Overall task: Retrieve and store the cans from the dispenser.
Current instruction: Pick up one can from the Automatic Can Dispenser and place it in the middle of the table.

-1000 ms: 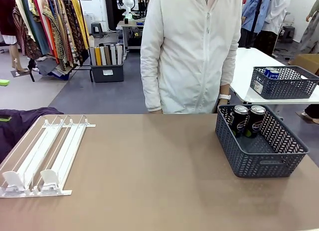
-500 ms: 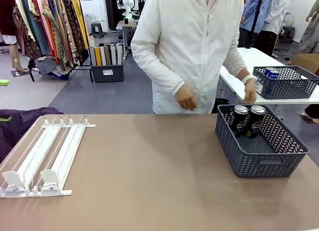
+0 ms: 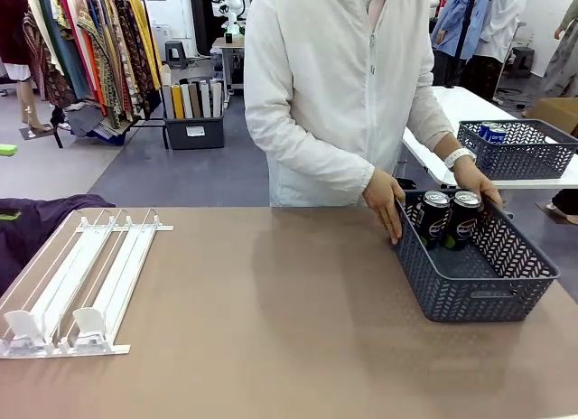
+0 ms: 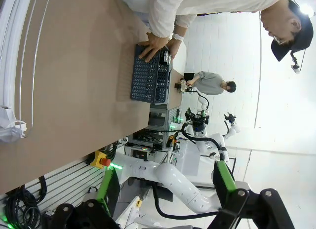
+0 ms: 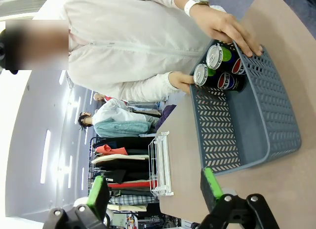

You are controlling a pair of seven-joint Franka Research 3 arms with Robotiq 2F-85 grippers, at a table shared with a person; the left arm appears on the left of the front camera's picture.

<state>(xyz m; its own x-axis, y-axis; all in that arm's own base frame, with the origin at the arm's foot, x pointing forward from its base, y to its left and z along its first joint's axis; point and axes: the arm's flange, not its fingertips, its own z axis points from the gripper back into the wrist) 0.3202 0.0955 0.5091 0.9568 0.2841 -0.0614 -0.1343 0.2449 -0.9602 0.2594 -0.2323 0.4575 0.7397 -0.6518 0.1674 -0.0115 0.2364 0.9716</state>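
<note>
**Inspector:** Start nearest your own fingers and work outward. How are your grippers standing?

**Robot:** My left gripper (image 4: 165, 199) is standing with its jaws spread wide and is holding nothing between the green pads. My right gripper (image 5: 155, 197) is likewise showing a broad gap between its fingers, with nothing in it. Both are hanging clear of the table (image 3: 271, 329).

**Inspector:** And the dispenser?

**Robot:** The dispenser (image 3: 81, 288) is lying ahead of my left gripper, well apart from it, at that wrist view's left edge (image 4: 12, 66). Its lanes are carrying no cans, and the white pusher tabs (image 3: 54, 327) are sitting at the end nearest me.

**Inspector:** The cans, then?

**Robot:** Ahead of my right gripper, beyond a stretch of bare table, a dark grey basket (image 5: 256, 120) is resting on the tabletop. Two black cans (image 5: 217, 66) are standing upright, touching each other, at its far end.

**Inspector:** Anyone handling it?

**Robot:** A person in a white jacket is gripping the basket's far rim, one hand (image 3: 386, 202) at the corner beside the cans and the other hand (image 3: 477, 180) on the opposite far corner. Farther off, a second grey basket (image 3: 515, 148) is sitting on a white table, with blue cans (image 3: 492, 132) inside.
</note>
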